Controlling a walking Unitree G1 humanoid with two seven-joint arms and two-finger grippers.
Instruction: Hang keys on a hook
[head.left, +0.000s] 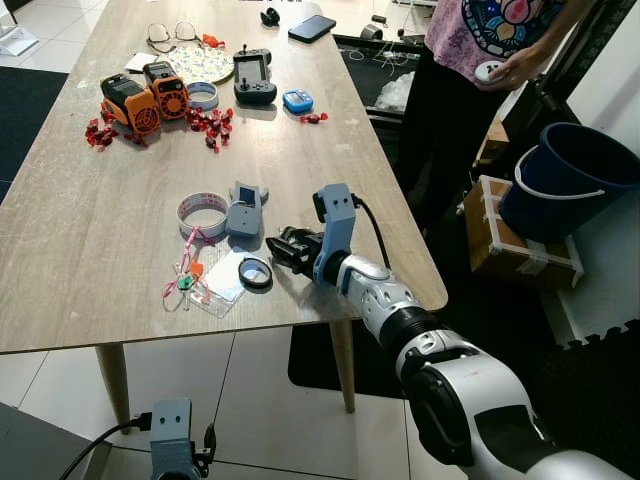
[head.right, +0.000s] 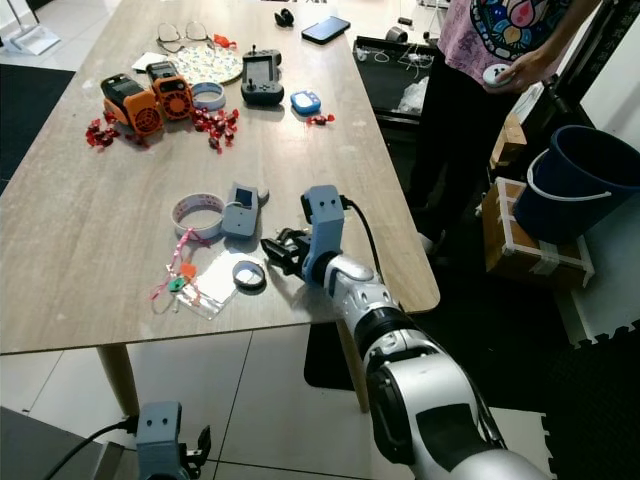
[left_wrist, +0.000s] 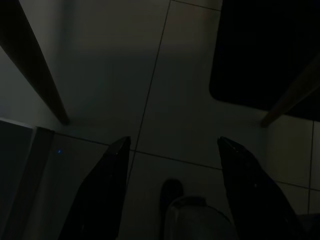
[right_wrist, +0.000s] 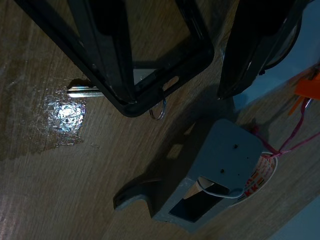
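Observation:
A silver key (right_wrist: 82, 91) with a small ring (right_wrist: 159, 110) lies flat on the wooden table (head.left: 90, 250). My right gripper (head.left: 284, 246) rests low over it near the table's front edge, open, with one finger (right_wrist: 125, 60) covering part of the key and the ring between the tips. Just past the tips stands a grey hook block (head.left: 243, 210), whose hook (right_wrist: 132, 192) sticks out toward the key. My left gripper (left_wrist: 172, 150) hangs open beside the table over the dim tiled floor.
By the hook block lie a tape roll (head.left: 203, 213), a black ring (head.left: 255, 272), a clear badge sleeve (head.left: 225, 285) and pink strings with tags (head.left: 185, 275). Orange gadgets, candies and a controller (head.left: 254, 77) sit farther back. A person (head.left: 480, 60), a blue bucket (head.left: 570, 175) and a box (head.left: 510, 240) are on the right.

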